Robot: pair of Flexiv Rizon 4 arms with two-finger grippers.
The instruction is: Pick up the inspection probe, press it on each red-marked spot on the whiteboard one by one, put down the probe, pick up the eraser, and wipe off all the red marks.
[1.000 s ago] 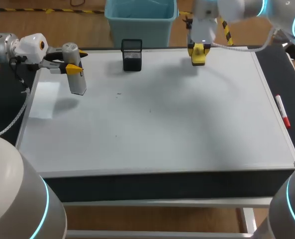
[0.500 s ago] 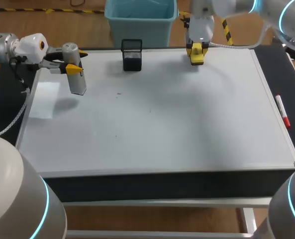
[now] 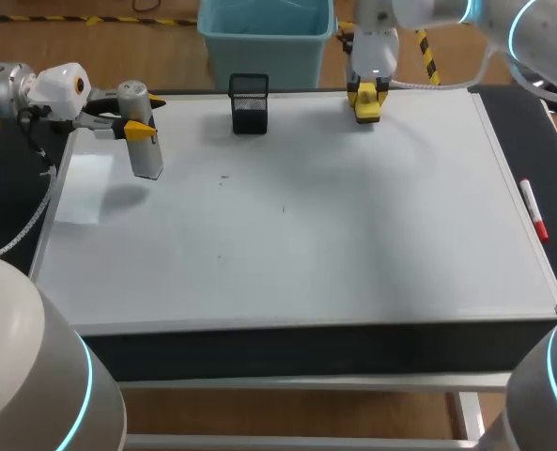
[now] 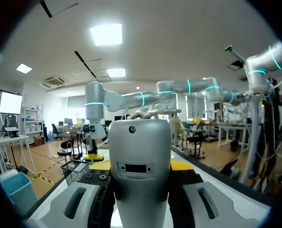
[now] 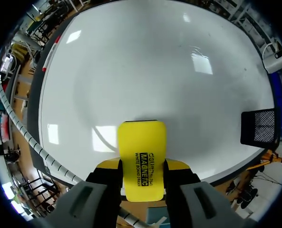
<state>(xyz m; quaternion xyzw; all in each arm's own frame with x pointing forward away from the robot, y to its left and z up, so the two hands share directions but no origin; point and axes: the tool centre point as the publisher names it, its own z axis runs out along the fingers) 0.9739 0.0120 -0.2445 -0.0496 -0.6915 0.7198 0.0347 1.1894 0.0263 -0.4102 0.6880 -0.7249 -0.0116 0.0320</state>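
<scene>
No red marks show on the white whiteboard (image 3: 353,244), so the wiping looks done. The right gripper (image 3: 366,92) clamps the yellow block eraser (image 3: 367,113) at the board's far edge. The left gripper (image 3: 146,117) grips the grey cylindrical inspection probe (image 3: 148,160) above the far left corner, and it is not yet set down. The wrist views confirm each grip, fingers touching both sides, and the head view places the tools.

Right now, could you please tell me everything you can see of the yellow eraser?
The eraser is a yellow oblong block with rounded corners, plastic-looking, with black print on its upper face. The right hand is shut on it, one finger against each long side. It is at the far edge of the whiteboard, to the right of the black mesh holder. Whether it touches the board I cannot tell.
</scene>
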